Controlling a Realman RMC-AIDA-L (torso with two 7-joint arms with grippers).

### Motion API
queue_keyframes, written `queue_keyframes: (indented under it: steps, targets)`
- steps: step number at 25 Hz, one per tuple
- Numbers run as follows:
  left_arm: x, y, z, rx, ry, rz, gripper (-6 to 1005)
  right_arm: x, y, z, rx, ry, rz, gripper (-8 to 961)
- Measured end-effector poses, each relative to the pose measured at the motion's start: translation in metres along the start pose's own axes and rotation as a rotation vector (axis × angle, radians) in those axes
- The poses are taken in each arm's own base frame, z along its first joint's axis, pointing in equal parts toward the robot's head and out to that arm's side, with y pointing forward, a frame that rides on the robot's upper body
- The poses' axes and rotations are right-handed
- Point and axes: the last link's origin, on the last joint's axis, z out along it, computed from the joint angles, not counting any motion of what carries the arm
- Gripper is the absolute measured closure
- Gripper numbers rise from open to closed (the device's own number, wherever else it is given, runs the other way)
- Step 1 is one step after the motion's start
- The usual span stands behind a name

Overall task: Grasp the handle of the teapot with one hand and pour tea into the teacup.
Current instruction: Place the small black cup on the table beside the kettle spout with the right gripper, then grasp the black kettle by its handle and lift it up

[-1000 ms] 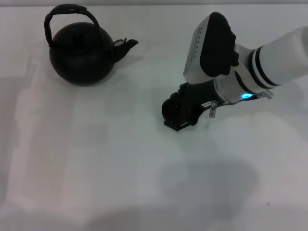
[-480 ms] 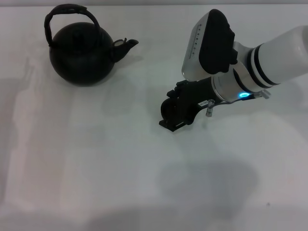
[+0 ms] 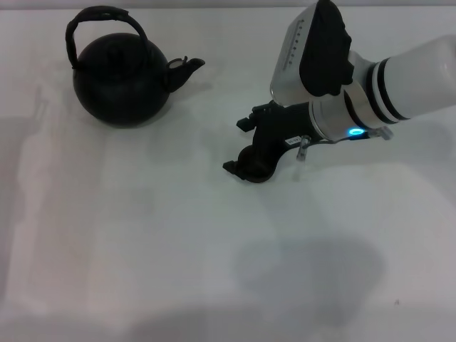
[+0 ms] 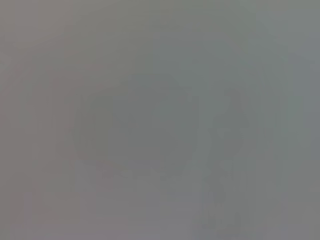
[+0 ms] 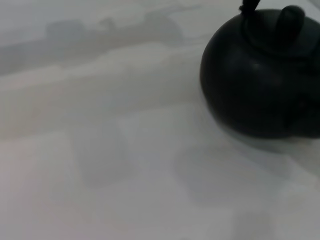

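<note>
The black teapot (image 3: 121, 82) stands at the far left of the white table, spout (image 3: 187, 68) pointing right. Its dark arched handle (image 3: 103, 18) loops upright over the lid. My right gripper (image 3: 237, 146) is near the table's middle, to the right of the spout and well apart from the pot, with its fingers spread open. A small dark round shape (image 3: 258, 169) under the gripper looks like the teacup, but it merges with the gripper's black body. The right wrist view shows the teapot (image 5: 255, 80) and its lid knob (image 5: 291, 17). The left gripper is out of view.
The white table (image 3: 142, 249) shows only soft shadows at the front and left. My right arm's white forearm (image 3: 420, 78) reaches in from the right edge. The left wrist view is plain grey.
My right gripper's fingers have stayed open. The hand has turned and drawn slightly toward the far side. The teapot has not moved.
</note>
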Motion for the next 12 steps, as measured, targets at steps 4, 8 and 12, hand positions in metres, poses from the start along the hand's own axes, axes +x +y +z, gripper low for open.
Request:
queue_keyframes:
  steps: [4, 8, 12]
  targets:
    - [0.0, -0.003, -0.003, 0.013, -0.001, 0.003, 142, -0.006, -0.006, -0.003, 0.032, -0.09, 0.052, 94]
    - [-0.001, -0.007, -0.004, 0.048, 0.0, 0.021, 142, -0.006, -0.026, -0.019, 0.099, -0.275, 0.178, 94]
    - [-0.002, -0.003, -0.004, 0.051, -0.008, 0.069, 141, 0.012, -0.054, -0.051, 0.14, -0.558, 0.46, 95]
